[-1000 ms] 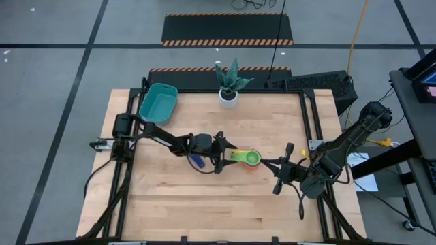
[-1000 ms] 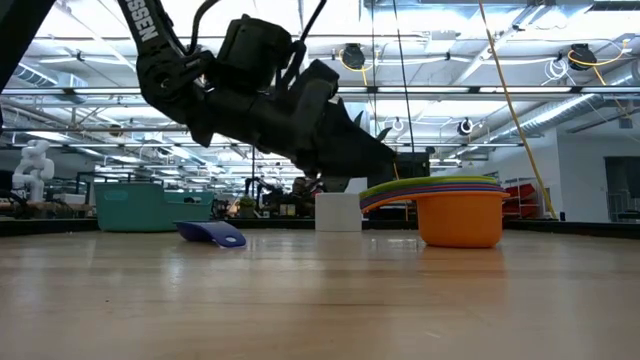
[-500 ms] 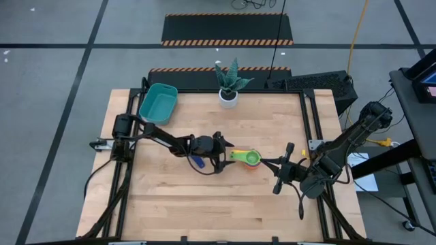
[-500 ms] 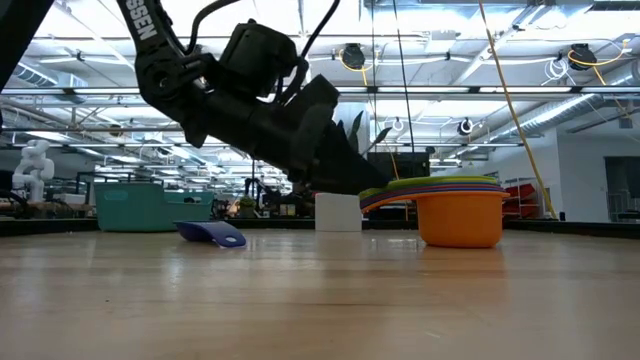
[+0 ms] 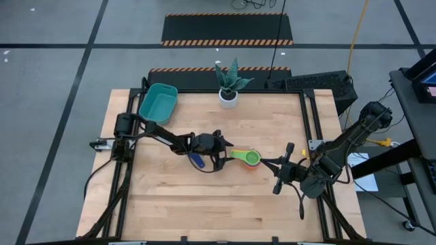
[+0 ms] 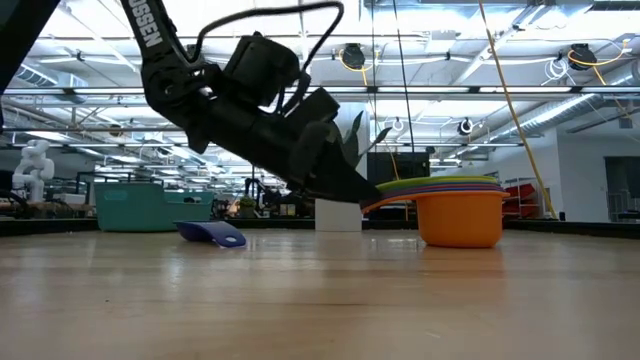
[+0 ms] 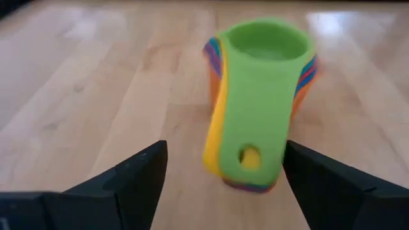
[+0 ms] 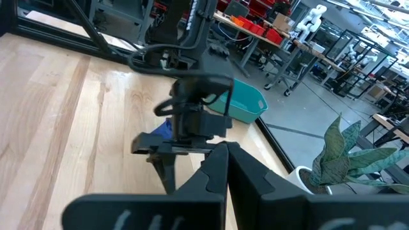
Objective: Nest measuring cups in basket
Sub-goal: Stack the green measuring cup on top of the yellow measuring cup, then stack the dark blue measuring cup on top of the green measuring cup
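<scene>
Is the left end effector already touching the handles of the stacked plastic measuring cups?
Apart. In the left wrist view, the open left end effector straddles the stacked cup handles, with bare wood showing only on the left side.

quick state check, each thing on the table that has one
stack of cups: nested, upright, on the table, outside the basket
blue cup: lying alone on the table
basket: no cups in it
left gripper: open, fingers astride the stack's handles
right gripper: shut, holding nothing

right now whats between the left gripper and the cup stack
Nothing but bare table: in the left wrist view the open left gripper flanks the cup stack handles.
</scene>
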Available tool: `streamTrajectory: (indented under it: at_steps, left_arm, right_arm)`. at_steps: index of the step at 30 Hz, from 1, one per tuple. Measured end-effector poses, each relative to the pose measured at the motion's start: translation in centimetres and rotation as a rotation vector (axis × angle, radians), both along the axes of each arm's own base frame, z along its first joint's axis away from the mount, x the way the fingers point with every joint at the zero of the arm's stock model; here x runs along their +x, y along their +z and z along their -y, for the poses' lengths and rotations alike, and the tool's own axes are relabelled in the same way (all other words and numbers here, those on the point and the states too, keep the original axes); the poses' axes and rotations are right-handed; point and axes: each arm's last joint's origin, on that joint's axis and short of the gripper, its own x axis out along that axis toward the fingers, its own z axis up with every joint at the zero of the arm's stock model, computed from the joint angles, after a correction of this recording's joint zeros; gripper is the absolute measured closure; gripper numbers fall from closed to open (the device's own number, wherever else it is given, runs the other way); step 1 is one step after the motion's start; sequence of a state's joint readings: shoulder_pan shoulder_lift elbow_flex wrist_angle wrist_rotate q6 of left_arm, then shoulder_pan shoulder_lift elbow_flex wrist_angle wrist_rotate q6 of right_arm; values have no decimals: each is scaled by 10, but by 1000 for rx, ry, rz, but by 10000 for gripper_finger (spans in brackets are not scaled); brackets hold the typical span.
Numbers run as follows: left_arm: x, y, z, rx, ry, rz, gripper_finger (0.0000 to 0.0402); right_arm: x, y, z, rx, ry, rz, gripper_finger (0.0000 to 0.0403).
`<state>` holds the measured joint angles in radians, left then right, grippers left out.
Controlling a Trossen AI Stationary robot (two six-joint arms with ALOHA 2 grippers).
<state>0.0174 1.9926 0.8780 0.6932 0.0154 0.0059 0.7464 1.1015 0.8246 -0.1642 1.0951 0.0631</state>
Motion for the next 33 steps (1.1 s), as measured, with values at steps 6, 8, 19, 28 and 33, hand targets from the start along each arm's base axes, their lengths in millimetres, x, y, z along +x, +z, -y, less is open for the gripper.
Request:
streamTrajectory:
  at_steps: [6,8,19,28,33]
  left_arm:
    - [0,0,-5,-30,-74,-1,125]
    - [0,0,-5,-32,-81,-1,132]
    - [0,1,1,-49,-99,14,144]
    - [0,0,3,-62,-95,4,146]
    - [-4,-3,1,7,8,-72,147]
  right_arm:
    - [0,0,0,2,0,3,403]
    - [0,0,0,3,-1,4,403]
    - [0,1,0,2,0,5,403]
    - [0,1,0,3,0,6,403]
    - [0,1,0,3,1,6,403]
